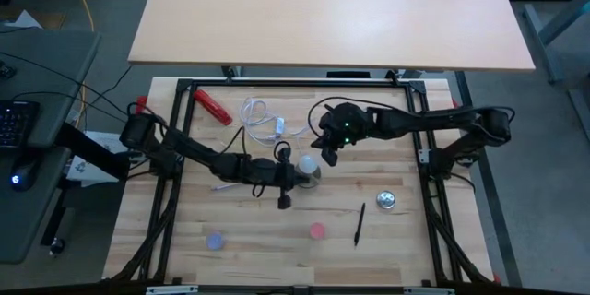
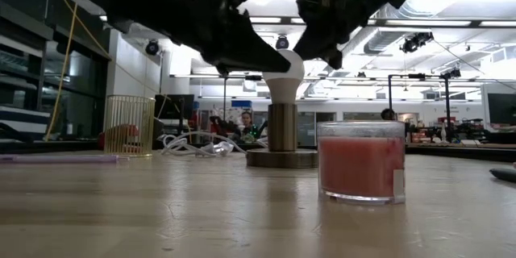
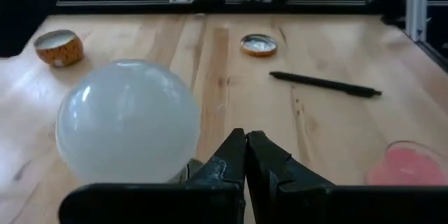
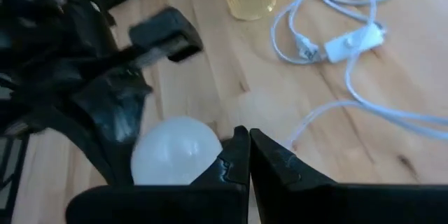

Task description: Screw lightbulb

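- Frosted white glass is showing at mid-table: the lightbulb (image 1: 306, 161) is sitting upright in a grey socket stand (image 2: 282, 139), globe up, neck running down into the socket, as the low view is showing.
- Left gripper (image 3: 246, 142) is hovering just beside the bulb's upper half, over the stand; its fingers are lying pressed together and are holding nothing.
- Right gripper (image 4: 243, 140) is hanging close to the globe from the far side, fingers likewise closed on each other, with the bulb just beside them rather than between them.
- Neither tool is gripping the bulb at this moment, so any turning is paused or not begun, I would judge.
- Seating appears done: the bulb is standing in the socket unaided. How deep the threads are sitting is hidden inside the socket, so I cannot say whether it is tight.
- Remaining, as I judge it: one gripper opening around the globe and twisting while the stand is being kept from spinning.
- Lying well apart on the wooden table (image 1: 249, 230) are a black pen (image 1: 359, 224), a pink-filled cup (image 2: 360, 161) and a white cable (image 4: 350, 49).
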Motion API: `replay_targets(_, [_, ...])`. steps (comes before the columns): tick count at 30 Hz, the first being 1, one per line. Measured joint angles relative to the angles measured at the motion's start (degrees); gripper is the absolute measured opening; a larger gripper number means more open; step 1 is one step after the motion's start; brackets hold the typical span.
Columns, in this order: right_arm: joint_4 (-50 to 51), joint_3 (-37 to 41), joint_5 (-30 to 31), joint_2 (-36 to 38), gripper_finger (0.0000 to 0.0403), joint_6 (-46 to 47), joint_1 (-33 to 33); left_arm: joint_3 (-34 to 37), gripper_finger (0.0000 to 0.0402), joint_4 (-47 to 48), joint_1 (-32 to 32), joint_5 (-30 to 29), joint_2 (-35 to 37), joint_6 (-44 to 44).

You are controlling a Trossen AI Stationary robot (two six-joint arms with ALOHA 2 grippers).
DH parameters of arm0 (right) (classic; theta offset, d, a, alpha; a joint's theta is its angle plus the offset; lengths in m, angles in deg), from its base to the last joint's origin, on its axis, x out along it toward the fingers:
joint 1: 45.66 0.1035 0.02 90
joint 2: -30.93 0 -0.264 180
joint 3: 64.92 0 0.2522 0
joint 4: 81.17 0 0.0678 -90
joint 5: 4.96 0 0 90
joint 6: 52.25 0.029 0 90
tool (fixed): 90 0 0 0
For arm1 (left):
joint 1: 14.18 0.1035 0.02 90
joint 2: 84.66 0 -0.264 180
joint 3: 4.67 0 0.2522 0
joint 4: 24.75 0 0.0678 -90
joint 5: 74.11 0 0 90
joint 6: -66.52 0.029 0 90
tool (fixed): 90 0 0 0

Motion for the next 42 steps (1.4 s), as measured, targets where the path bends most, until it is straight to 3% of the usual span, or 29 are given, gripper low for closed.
replay_targets(16, [-4.5, 0.0, -3.2, -5.3, 0.0, 2.9, 0.1, -0.5, 0.0, 2.9, 0.6, -7.8, -1.9, -0.4])
replay_targets(24, [-3.5, -0.1, -1.6, -5.2, 0.0, 4.8, 2.7, -0.5, 0.0, 3.2, 1.7, -6.6, -1.7, -0.1])
replay_targets(42, [4.0, -0.1, 0.1, -2.6, 0.0, 5.4, 4.2, -0.4, 0.0, 6.0, 2.0, -8.0, -0.1, 9.5])
